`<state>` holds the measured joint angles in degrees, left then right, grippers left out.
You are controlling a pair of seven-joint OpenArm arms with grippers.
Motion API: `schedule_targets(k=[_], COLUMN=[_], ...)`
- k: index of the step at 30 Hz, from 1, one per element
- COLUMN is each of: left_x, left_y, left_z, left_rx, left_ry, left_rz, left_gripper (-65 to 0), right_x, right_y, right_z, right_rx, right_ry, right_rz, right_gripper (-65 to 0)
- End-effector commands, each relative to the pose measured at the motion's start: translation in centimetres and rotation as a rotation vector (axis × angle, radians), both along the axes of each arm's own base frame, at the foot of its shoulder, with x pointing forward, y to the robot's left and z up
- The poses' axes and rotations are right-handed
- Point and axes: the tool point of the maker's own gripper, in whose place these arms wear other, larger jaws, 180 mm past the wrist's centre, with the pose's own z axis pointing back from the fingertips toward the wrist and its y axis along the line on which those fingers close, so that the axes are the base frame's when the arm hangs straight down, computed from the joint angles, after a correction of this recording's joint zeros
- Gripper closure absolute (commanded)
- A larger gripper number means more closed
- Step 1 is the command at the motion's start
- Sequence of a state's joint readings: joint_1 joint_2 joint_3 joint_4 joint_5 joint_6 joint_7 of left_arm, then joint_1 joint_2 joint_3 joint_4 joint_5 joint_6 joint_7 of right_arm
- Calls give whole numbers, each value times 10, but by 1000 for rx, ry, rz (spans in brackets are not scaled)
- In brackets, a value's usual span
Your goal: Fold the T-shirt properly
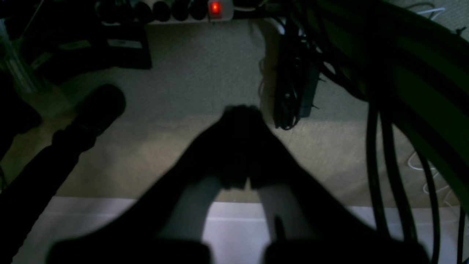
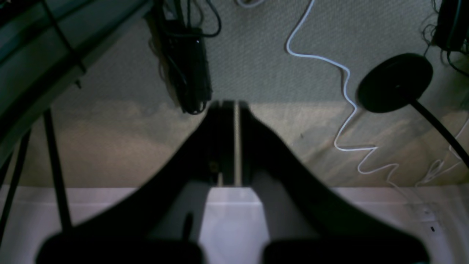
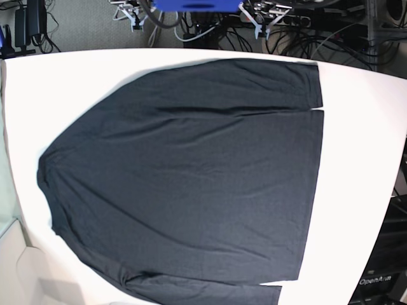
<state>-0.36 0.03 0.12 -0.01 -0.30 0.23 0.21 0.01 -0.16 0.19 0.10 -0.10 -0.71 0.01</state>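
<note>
T-shirt [image 3: 191, 178] lies flat, long axis left-right, hem right.

Left tool [image 1: 240, 146] and right tool [image 2: 229, 141] both closed, holding nothing.

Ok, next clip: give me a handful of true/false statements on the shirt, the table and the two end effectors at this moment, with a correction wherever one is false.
1. The T-shirt lies spread flat on the white table. True.
2. The left end effector is clamped on a sleeve. False: it is shut on nothing, hanging past the table edge above the carpet.
3. The right end effector is shut and empty. True.
4. The shirt is already folded in half. False: it lies opened out, with only the sleeves tucked along its sides.
5. A power strip with a lit red switch shows in the left wrist view. True.
6. Both arms reach over the shirt in the base view. False: neither arm is over the shirt there.
</note>
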Motion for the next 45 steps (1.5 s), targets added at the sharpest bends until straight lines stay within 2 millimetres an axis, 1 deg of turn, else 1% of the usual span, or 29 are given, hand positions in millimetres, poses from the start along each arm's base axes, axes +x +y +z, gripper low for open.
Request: schedule_targets(k=[1, 12, 19, 28, 36, 40, 43, 45], left_x=[1, 1, 1, 0, -1, -2, -6, -11], left_y=[-1, -1, -1, -1, 2, 3, 4, 4], left_z=[0, 0, 0, 0, 0, 0, 0, 0], left_rx=[-2, -2, -2, -2, 1, 0, 1, 1], left_ry=[-4, -4, -4, -1, 6, 7, 7, 11], left_rz=[0, 0, 0, -3, -9, -11, -11, -11], left_gripper=[-2, -2, -2, -2, -2, -2, -1, -1], right_x=[1, 1, -3, 1, -3, 0, -3, 0], right_y=[4, 4, 4, 5, 5, 5, 4, 5], right_z=[0, 0, 0, 0, 0, 0, 0, 0], right_rx=[16, 16, 16, 17, 17, 18, 19, 18], right_ry=[1, 1, 7, 1, 7, 8, 2, -32], right_rz=[-3, -2, -2, -3, -5, 1, 1, 2], right_gripper=[0, 0, 0, 0, 0, 0, 0, 0])
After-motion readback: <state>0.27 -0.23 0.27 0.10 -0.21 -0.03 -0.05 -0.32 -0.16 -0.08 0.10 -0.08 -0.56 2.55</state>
